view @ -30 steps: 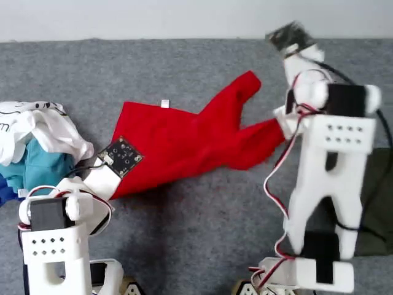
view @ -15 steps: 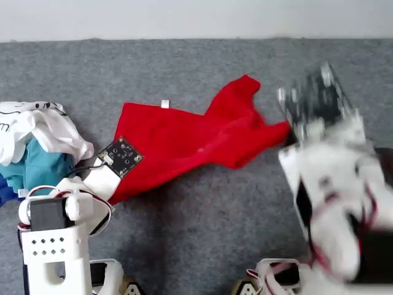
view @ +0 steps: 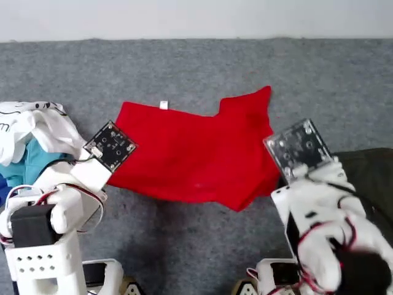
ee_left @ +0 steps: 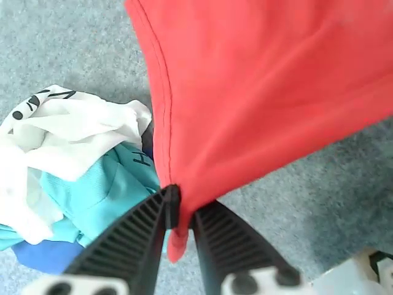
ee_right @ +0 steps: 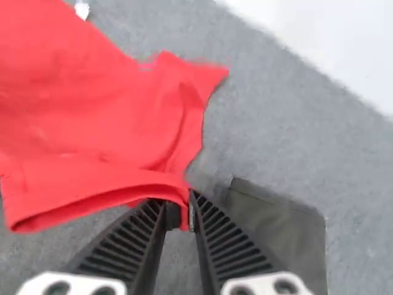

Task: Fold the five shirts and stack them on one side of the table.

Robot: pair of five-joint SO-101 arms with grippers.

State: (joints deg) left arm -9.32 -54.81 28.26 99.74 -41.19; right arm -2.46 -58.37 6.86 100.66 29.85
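Red shirt (view: 190,153) stretched across the centre of the grey table (view: 184,67), held at both ends. Left gripper (ee_left: 181,203) pinches the hem corner at the shirt's left end, closed tight on cloth. Right gripper (ee_right: 179,206) pinches a doubled edge at the lower right end, likewise closed on fabric. Heap of unfolded shirts (view: 34,135), white over teal, at the left edge of frame; dark olive garment (view: 368,175) lying flat at the right edge. Judged step: spreading the shirt flat ahead of the first fold. Done well, both pinches hold firm, the pull is even until the tucked-under lower right edge lies out, both ends lower together, and the cloth stays off the heap.
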